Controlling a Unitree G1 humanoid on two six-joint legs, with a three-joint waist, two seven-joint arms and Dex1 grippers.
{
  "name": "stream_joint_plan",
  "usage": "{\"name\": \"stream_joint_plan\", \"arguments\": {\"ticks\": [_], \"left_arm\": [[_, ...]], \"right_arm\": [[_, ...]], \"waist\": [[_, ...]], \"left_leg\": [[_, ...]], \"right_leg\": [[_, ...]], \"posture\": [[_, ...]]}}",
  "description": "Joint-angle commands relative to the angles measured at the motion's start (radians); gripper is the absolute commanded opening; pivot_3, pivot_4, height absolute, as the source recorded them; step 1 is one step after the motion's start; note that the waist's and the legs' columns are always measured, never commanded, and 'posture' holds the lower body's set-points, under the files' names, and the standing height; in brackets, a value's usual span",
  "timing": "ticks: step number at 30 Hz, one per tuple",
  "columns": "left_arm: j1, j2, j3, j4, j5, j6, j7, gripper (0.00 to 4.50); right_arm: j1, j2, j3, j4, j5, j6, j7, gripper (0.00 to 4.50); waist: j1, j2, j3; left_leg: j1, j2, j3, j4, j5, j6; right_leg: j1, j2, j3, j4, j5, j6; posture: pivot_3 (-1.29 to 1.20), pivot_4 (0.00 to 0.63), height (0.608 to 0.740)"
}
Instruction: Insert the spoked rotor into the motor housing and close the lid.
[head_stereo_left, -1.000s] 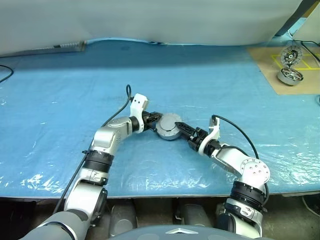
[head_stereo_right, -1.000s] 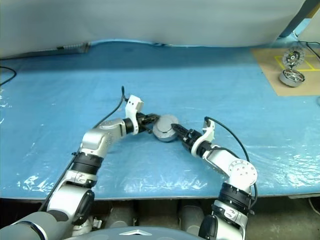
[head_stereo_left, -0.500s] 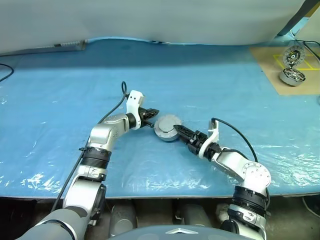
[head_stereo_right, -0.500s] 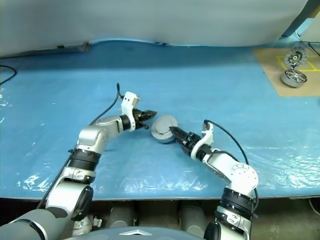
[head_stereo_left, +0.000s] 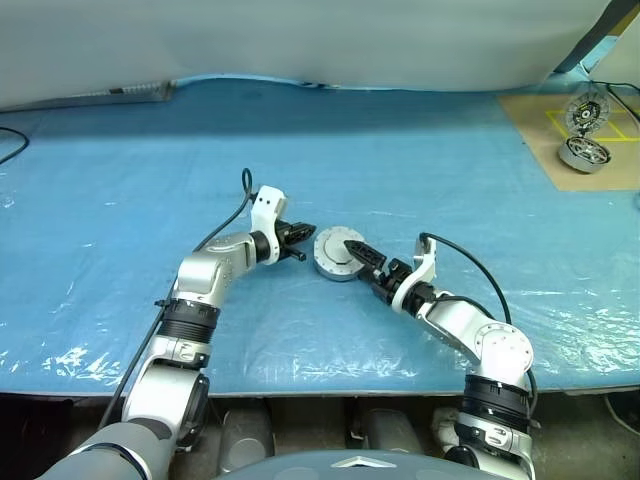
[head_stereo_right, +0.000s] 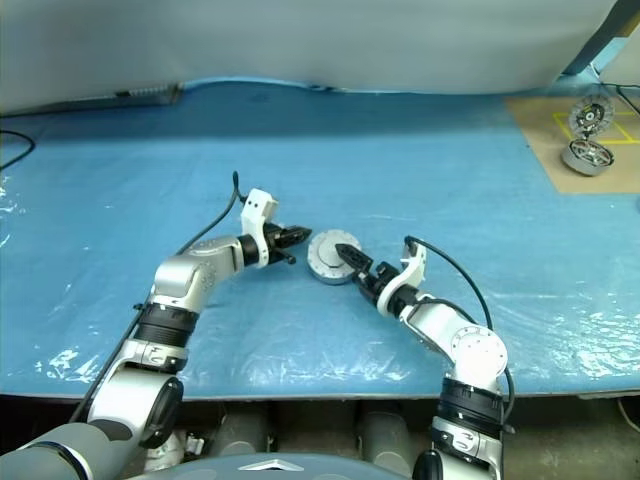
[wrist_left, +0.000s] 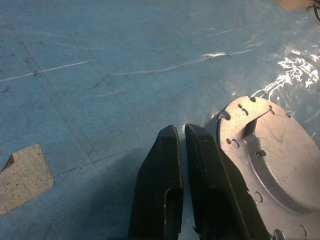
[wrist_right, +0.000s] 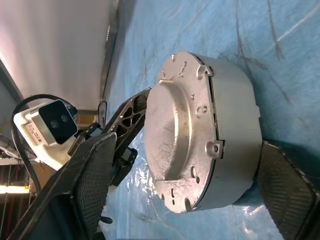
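The round silver motor housing (head_stereo_left: 337, 254) lies flat on the blue table sheet, mid-table. Its lid (wrist_right: 172, 127), a silver face with a raised centre and small holes, is down flat on top. The spoked rotor is hidden. My right gripper (head_stereo_left: 358, 260) is open, its fingers (wrist_right: 92, 187) standing wide on either side of the housing (wrist_right: 230, 135) without pinching it. My left gripper (wrist_left: 179, 131) is shut with nothing in it, its tips just beside the housing's rim (wrist_left: 270, 150) on the left.
A brown board (head_stereo_left: 530, 125) at the far right back carries two shiny wheel-like units (head_stereo_left: 585, 150). A black cable (head_stereo_left: 8, 145) runs off the left edge. A tan patch (wrist_left: 25, 175) shows on the sheet near my left gripper.
My right gripper's jaws have spread wide off the housing, which now lies flat instead of tilted. The left gripper, earlier against the housing, now sits slightly apart from it.
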Motion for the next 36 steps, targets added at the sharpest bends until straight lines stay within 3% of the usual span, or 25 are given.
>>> {"name": "stream_joint_plan", "arguments": {"ticks": [1, 8, 11, 18, 36], "left_arm": [[0.002, 0.0, 0.002, -0.036, -0.01, -0.012, -0.004, 0.28], [-0.001, -0.005, 0.014, -0.039, -0.017, -0.024, -0.002, 0.28], [-0.004, -0.017, 0.04, -0.065, -0.058, -0.028, -0.022, 0.28], [0.01, -0.015, 0.039, -0.124, -0.13, 0.019, -0.073, 0.28], [0.031, 0.007, 0.027, -0.128, -0.122, 0.03, -0.027, 0.28]], "right_arm": [[0.026, -0.011, -0.003, -0.001, 0.04, -0.005, -0.015, 4.22], [0.069, -0.034, 0.001, -0.017, 0.141, -0.005, -0.028, 4.22], [0.082, -0.043, 0.014, -0.023, 0.162, -0.01, -0.038, 3.59], [0.078, -0.062, 0.053, -0.013, 0.169, -0.024, -0.039, 1.29], [0.077, -0.085, 0.093, 0.0, 0.202, -0.058, -0.046, 1.15]], "waist": [[0.004, 0.0, 0.0], [0.016, 0.0, 0.0], [0.017, 0.0, 0.0], [0.013, 0.0, 0.0], [0.014, 0.0, 0.0]], "left_leg": [[0.0, 0.0, 0.0, 0.0, 0.0, 0.0], [-0.001, 0.0, 0.0, 0.0, 0.0, 0.0], [-0.001, 0.0, 0.0, 0.0, 0.0, 0.0], [-0.001, 0.0, 0.0, 0.001, 0.0, 0.0], [-0.001, 0.0, 0.0, 0.002, 0.0, 0.0]], "right_leg": [[0.0, 0.0, 0.0, 0.0, 0.0, 0.0], [0.0, 0.0, 0.0, 0.0, 0.0, 0.0], [0.0, 0.0, 0.0, 0.0, 0.0, 0.0], [0.0, 0.0, 0.0, 0.0, 0.0, 0.0], [0.0, 0.0, 0.0, 0.001, 0.001, 0.001]], "posture": [[0.0, 0.15, 0.74], [0.0, 0.15, 0.74], [0.0, 0.15, 0.74], [0.0, 0.15, 0.74], [0.0, 0.15, 0.74]]}}
